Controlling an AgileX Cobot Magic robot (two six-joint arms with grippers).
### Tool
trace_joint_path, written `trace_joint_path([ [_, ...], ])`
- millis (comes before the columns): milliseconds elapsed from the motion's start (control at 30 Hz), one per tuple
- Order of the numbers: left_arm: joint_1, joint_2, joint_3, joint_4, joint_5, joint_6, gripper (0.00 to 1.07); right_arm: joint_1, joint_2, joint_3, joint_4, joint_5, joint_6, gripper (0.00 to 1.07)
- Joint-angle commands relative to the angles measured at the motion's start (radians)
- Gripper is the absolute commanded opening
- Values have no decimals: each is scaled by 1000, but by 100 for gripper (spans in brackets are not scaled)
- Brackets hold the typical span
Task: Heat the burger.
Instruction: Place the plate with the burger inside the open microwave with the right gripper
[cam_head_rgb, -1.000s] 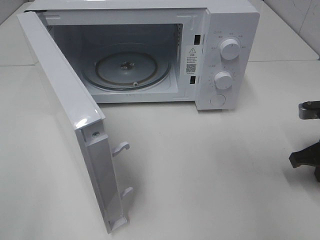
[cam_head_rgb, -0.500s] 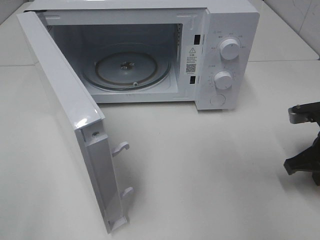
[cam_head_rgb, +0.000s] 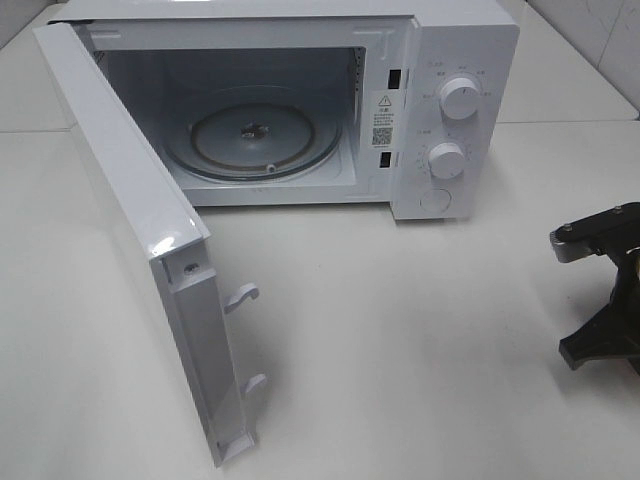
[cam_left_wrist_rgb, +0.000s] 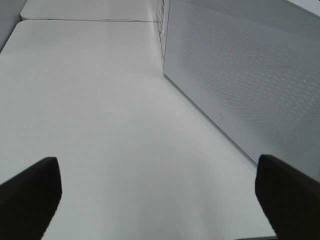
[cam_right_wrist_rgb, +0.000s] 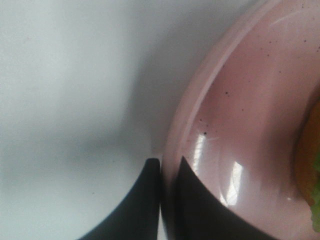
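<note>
Pink plate (cam_right_wrist_rgb: 240, 125) is clamped by its rim in my right hand (cam_right_wrist_rgb: 167, 162), so the burger (cam_right_wrist_rgb: 309, 150) can ride into the open microwave (cam_head_rgb: 460, 40); my left hand (cam_left_wrist_rgb: 160, 195) stands apart, empty.

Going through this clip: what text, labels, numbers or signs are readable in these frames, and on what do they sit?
No text reads clearly.
On the sticker on the microwave front: a warning triangle and a QR code; its print is too small to read.
Around the upper knob and lower knob: faint markings, too small to read.
On the pink plate: no writing visible.
</note>
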Motion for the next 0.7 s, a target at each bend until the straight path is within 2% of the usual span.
trace_joint_path([
  [33,0,-14,-3,-1,-3,2,98,43,-13,3,-74,56,43,0],
  [300,0,-14,-3,-1,-3,2,98,97,-13,3,-93,132,52,0],
  [700,0,-14,-3,-1,-3,2,98,100,-28,3,-100,190,52,0],
])
